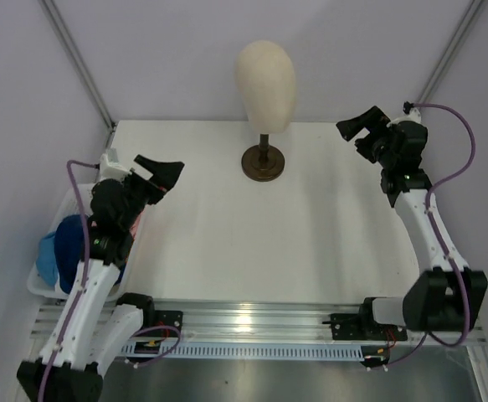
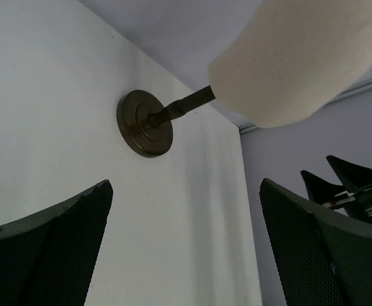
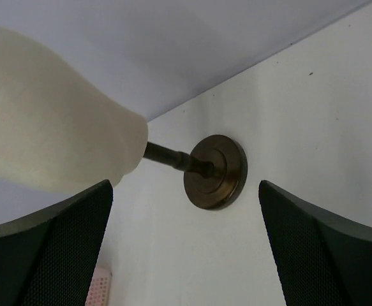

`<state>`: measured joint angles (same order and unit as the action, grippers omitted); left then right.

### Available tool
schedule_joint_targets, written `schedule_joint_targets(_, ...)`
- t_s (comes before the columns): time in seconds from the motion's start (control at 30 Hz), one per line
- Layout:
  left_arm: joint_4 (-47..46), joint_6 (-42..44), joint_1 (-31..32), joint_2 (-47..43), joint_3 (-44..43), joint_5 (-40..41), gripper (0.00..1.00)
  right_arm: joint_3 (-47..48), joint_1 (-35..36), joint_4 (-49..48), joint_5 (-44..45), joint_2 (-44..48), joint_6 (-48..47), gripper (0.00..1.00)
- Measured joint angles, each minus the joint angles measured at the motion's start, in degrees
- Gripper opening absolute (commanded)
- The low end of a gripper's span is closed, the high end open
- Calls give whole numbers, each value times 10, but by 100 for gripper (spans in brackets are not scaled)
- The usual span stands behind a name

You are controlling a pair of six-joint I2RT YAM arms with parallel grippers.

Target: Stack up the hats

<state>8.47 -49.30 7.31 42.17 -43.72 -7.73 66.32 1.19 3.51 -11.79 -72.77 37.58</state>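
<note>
Left end effector (image 1: 166, 177) and right end effector (image 1: 358, 136) released; hats (image 1: 62, 249) (half-hidden) behind left arm (image 1: 90, 285).

You're in a robotics lab cell: lilac walls (image 1: 160, 50), white table (image 1: 269, 243), aluminium rail (image 1: 252, 318) behind the left gripper (image 1: 173, 177) and right gripper (image 1: 349, 136), mannequin head (image 1: 265, 74) ahead of their jaws.

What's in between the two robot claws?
The cream mannequin head on its dark round base stands between the left claw and the right claw, in the top view.
</note>
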Motion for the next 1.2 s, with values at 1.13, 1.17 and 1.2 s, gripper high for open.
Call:
schedule_joint_targets(1.13, -363, -265, 87, 956, -579, -81, 57, 372, 109, -420, -127, -680, 237, 99)
schedule_joint_targets(1.17, -358, -261, 90, 957, -583, -82, 58, 373, 112, -420, -128, -680, 238, 99)
schedule_joint_targets(1.2, -352, -257, 93, 958, -584, -83, 59, 373, 114, -420, -129, -681, 239, 100)
